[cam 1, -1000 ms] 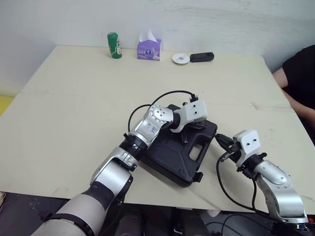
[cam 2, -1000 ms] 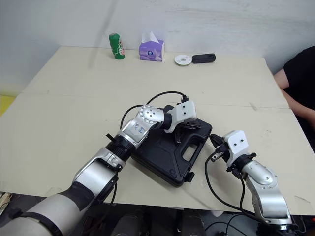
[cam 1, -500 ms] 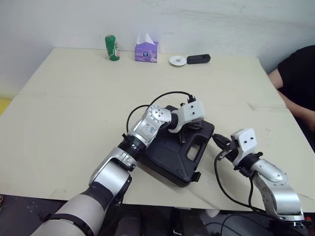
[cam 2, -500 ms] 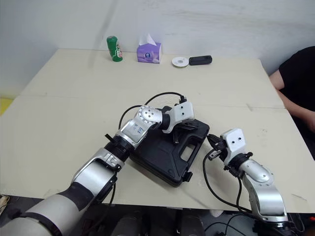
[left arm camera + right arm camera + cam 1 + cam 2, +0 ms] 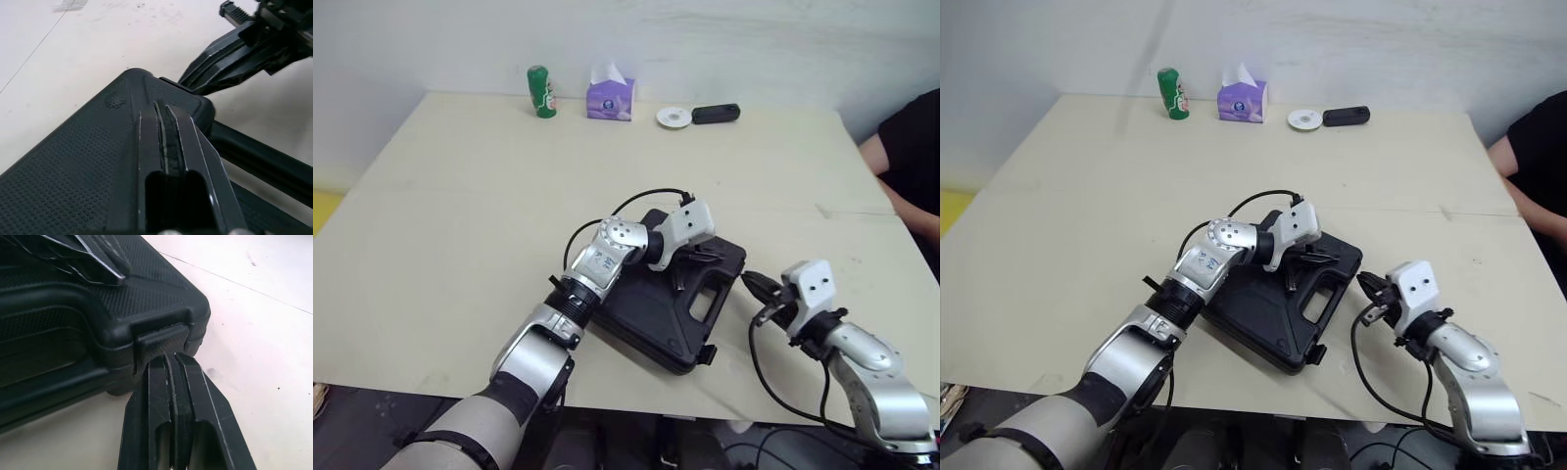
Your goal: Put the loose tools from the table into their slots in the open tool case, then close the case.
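While the black tool case (image 5: 651,315) lies shut, lid up, on the beige table (image 5: 460,215) toward its near edge, both arms are at it. L gripper (image 5: 684,264) sits on the lid near the handle end; in the L wrist view its fingers (image 5: 146,147) are pressed together w/ nothing between, lying flat against the dimpled lid. R gripper (image 5: 749,281) is just beside the case's right corner, off the lid, over the table; R wrist view shows its fingers (image 5: 188,396) also pressed together, empty, tips right at a side latch (image 5: 161,339); contact can't be told for sure. Far edge of table, well apart from the case: green bottle (image 5: 540,91), purple tissue box (image 5: 610,98), white disc (image 5: 674,117), black device (image 5: 716,114). Person's black sleeve (image 5: 913,137) at the right edge.
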`<state>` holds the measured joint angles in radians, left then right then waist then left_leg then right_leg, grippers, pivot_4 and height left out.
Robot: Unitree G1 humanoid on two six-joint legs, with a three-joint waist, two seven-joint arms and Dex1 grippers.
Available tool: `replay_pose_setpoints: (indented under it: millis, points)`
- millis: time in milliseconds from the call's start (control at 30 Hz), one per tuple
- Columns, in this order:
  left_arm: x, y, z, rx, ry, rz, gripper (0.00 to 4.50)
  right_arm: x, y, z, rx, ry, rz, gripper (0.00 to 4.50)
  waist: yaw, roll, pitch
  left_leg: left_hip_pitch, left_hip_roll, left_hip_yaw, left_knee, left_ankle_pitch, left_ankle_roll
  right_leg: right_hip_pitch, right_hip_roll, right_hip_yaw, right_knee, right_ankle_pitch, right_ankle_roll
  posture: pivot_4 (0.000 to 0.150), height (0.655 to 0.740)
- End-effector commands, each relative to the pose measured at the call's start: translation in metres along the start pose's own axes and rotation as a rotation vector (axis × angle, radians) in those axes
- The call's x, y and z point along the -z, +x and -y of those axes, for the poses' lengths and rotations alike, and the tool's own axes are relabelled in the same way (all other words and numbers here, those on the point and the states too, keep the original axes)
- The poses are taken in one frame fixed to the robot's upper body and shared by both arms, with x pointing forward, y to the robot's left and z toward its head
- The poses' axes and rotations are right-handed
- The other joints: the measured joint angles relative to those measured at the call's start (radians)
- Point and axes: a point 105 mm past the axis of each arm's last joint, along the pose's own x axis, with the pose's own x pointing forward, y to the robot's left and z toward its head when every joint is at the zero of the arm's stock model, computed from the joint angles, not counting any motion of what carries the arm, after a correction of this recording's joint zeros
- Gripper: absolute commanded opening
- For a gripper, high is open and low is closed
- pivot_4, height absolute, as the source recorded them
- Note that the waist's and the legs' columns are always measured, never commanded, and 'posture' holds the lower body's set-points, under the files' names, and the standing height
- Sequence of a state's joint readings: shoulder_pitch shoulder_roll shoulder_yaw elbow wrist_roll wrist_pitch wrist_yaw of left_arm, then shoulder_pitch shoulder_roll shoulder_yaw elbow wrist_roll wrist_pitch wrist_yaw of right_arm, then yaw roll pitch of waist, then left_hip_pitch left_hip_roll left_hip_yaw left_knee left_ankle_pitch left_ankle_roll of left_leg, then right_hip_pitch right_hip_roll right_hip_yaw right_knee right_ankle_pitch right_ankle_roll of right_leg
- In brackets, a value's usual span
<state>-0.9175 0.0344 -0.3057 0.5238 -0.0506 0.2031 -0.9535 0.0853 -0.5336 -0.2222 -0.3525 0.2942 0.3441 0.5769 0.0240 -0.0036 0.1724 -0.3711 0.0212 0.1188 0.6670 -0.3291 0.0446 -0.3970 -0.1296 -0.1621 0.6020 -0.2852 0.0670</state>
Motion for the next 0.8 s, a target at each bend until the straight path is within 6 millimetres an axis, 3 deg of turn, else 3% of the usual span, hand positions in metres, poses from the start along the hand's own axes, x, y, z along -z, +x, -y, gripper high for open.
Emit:
replay_pose_setpoints:
  millis: [33, 200, 333, 433, 567, 667, 800]
  points:
    - [-0.042, -0.008, 0.009, 0.059, 0.072, 0.2, 0.03, -0.016, -0.009, 0.009, 0.041, -0.07, 0.058, 0.0, 0.001, 0.0, 0.007, -0.001, 0.0, 0.0, 0.0, 0.001, 0.0, -0.001, 0.0, 0.0, 0.0, 0.0, 0.0, 0.15, 0.74]
    - [-0.061, -0.032, 0.024, 0.1, 0.19, 0.252, 0.03, -0.019, -0.03, 0.005, -0.003, -0.135, 0.072, 0.0, 0.003, 0.0, 0.008, -0.002, -0.001, 0.0, -0.001, 0.002, -0.001, -0.002, 0.0, -0.001, 0.0, 0.0, 0.0, 0.15, 0.74]
    - [-0.06, -0.046, 0.04, 0.157, 0.225, 0.222, 0.03, -0.02, -0.044, -0.005, -0.07, -0.168, 0.076, 0.0, 0.0, 0.0, 0.008, -0.001, -0.002, 0.001, -0.001, 0.002, 0.0, 0.0, 0.0, 0.0, 0.0, 0.001, 0.001, 0.15, 0.74]
    - [-0.049, -0.058, 0.055, 0.193, 0.231, 0.159, 0.03, -0.001, -0.064, -0.014, -0.142, -0.153, -0.033, 0.0, 0.002, 0.001, 0.008, 0.0, -0.002, 0.001, -0.001, 0.002, 0.001, 0.0, 0.0, 0.0, 0.0, 0.001, 0.002, 0.15, 0.74]
    - [-0.038, -0.073, 0.076, 0.246, 0.191, 0.142, 0.03, 0.003, -0.079, -0.031, -0.237, -0.139, -0.03, 0.0, 0.002, 0.001, 0.008, 0.0, -0.002, 0.0, -0.001, 0.002, 0.001, 0.0, 0.0, 0.001, -0.001, 0.001, 0.002, 0.15, 0.74]
    - [-0.009, -0.089, 0.091, 0.288, 0.206, 0.036, 0.03, 0.013, -0.089, -0.045, -0.312, -0.171, -0.059, 0.0, -0.001, 0.002, 0.009, 0.001, -0.002, 0.001, -0.002, 0.002, 0.0, 0.0, 0.0, 0.001, -0.001, 0.001, 0.002, 0.15, 0.74]
    - [-0.003, -0.088, 0.099, 0.265, 0.161, 0.05, 0.03, 0.026, -0.094, -0.066, -0.384, -0.132, -0.07, 0.0, 0.005, 0.002, 0.01, 0.001, -0.001, 0.0, -0.002, 0.001, 0.001, 0.001, 0.0, 0.002, 0.0, 0.001, 0.001, 0.15, 0.74]
